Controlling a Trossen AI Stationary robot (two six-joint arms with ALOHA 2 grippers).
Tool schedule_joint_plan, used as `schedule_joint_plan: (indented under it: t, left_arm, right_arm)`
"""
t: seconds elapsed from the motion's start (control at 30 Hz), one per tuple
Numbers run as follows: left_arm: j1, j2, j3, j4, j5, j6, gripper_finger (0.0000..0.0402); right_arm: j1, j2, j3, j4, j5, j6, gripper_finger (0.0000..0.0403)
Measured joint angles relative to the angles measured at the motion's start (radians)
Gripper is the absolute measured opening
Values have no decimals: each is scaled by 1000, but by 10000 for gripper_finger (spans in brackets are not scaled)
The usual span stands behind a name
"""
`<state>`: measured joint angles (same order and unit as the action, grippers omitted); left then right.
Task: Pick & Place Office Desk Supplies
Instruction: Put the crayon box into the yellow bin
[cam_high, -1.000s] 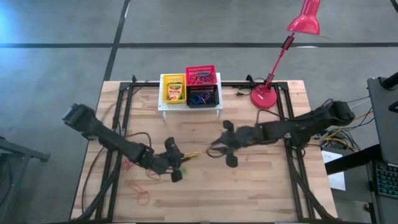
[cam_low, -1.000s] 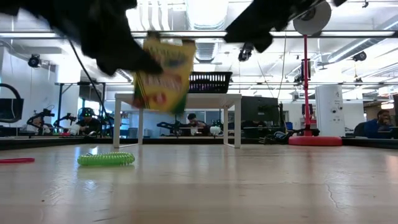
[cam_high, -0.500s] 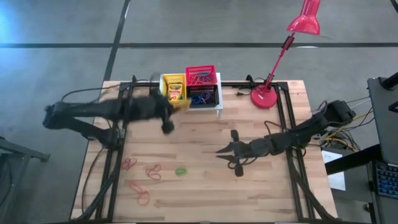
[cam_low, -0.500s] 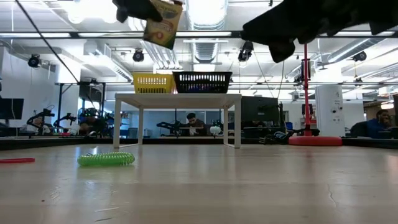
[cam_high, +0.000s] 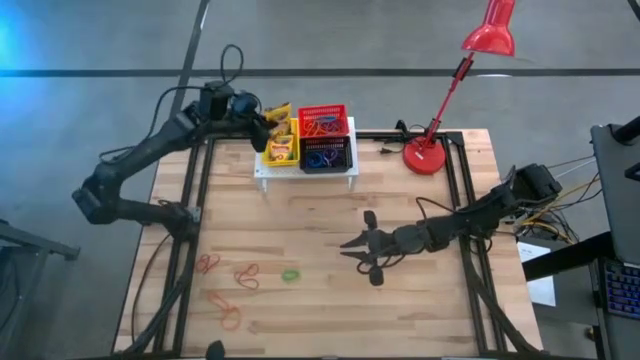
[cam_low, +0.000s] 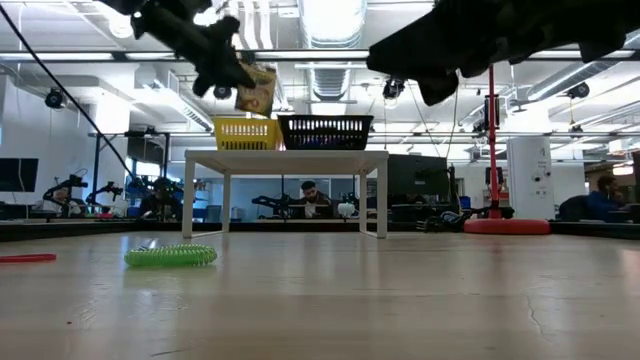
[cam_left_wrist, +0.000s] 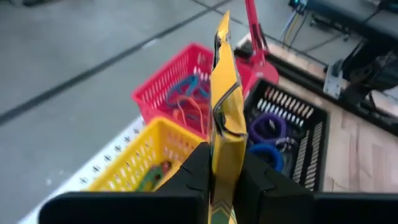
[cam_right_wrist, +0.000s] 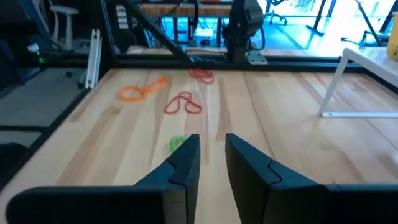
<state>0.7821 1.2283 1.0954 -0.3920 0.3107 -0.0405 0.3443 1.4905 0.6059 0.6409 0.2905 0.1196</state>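
**Several loops left on the bench, one crayon box nearly home**

One crayon box (cam_left_wrist: 222, 124) is clamped in the left pincer (cam_left_wrist: 221, 177), held above the yellow basket (cam_left_wrist: 140, 162) on the white stand (cam_high: 262, 170) at the bench's far edge. The red basket (cam_high: 323, 122) and black basket (cam_high: 327, 157) already hold loops. A green loop (cam_high: 290, 274), red loops (cam_high: 245, 276) and an orange loop (cam_high: 230, 319) lie near the front-left corner. The right pincer (cam_high: 357, 250) hovers mid-bench, nearly closed and empty.
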Motion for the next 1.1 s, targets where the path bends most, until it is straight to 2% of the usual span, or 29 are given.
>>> schedule_joint_plan:
  t: [0.27, 0.37, 0.53, 0.9, 1.0, 1.1]
  left_arm:
    - [-6, 41, -87, 27, 5, -24, 38]
    - [-7, 37, -95, 22, 14, -60, 38]
    - [-7, 37, -101, 20, 91, -119, 38]
    - [-6, 40, -102, -23, 94, -120, 39]
    - [-6, 40, -102, -28, 94, -115, 55]
    - [-5, 43, -105, -39, 89, -98, 89]
  right_arm:
    - [0, 59, 44, -2, -2, -24, 70]
    - [0, 82, 61, -2, -2, -27, 65]
    - [0, 112, 76, -6, -2, -38, 61]
    - [-2, 115, 89, -15, -2, -52, 71]
    - [-2, 109, 89, -15, -2, -52, 74]
    - [-2, 109, 89, -15, -2, -52, 75]
